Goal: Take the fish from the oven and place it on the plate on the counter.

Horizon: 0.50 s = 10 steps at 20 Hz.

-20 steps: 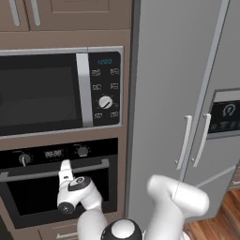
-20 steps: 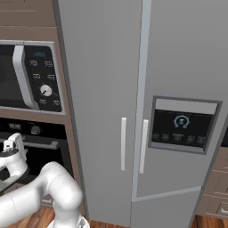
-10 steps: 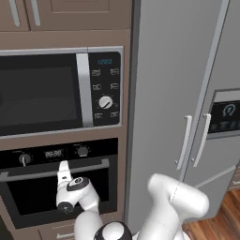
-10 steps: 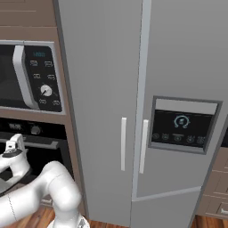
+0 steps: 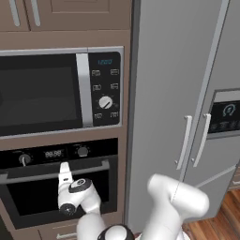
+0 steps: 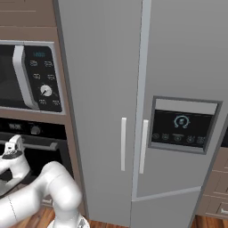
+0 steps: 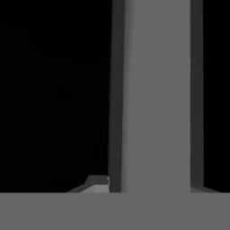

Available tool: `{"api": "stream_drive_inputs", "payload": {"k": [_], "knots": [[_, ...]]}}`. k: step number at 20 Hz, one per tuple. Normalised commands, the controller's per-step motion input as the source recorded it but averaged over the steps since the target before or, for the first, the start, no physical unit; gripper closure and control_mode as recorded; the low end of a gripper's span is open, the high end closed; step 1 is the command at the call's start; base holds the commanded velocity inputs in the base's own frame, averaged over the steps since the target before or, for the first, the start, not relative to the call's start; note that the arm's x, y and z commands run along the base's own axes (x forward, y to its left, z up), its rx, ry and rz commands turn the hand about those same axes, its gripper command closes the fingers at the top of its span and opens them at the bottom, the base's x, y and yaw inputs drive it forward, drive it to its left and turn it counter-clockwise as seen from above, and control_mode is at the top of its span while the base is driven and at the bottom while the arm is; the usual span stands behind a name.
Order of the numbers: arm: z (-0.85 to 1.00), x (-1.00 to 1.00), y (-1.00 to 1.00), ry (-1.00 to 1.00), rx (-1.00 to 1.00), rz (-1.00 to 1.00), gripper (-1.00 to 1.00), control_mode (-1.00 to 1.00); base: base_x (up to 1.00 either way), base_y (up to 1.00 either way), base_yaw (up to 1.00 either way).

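- Left base view: gripper [image 5: 64, 168] raised against the oven [image 5: 28, 197], right at the long silver handle [image 5: 33, 174] that crosses the top of the dark glass door, which is shut.
- Above that bar, two knobs and a small digital display on the oven's black panel.
- Higher up, a black-and-silver microwave [image 5: 56, 91] with its button panel on the right; brown cabinet doors [image 5: 65, 11] above it.
- To the right, a tall grey fridge [image 5: 187, 93] with two vertical handles and a dark dispenser panel.
- White arm rising from the lower right, bent back toward the oven door.
- Fish hidden; cannot be located from here.
- Right base view: gripper [image 6: 14, 143] at the far left edge, level with the oven handle [image 6: 40, 145] and touching it.
- Microwave [image 6: 31, 75] above, fridge [image 6: 147, 111] across the middle and right.
- Jaw width not readable from this side.
- Hand view: grey handle [image 7: 157, 94] running upright through the frame, very close, with black oven glass [image 7: 54, 90] on either side.
- One finger tip [image 7: 96, 182] just left of the bar at the bottom; the other not clear.
- Whether the jaws are clamped on the bar or merely straddling it: cannot tell.
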Motion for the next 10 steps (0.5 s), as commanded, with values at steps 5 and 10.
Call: {"api": "stream_drive_inputs", "payload": {"k": [5,10], "knots": [[-0.33,-1.0,0.0,0.29,-0.17,0.02,1.0,-1.0,0.0,0.0,0.0],[-0.07,-1.0,-0.03,0.28,-0.13,0.05,1.0,-1.0,0.0,0.0,0.0]]}}
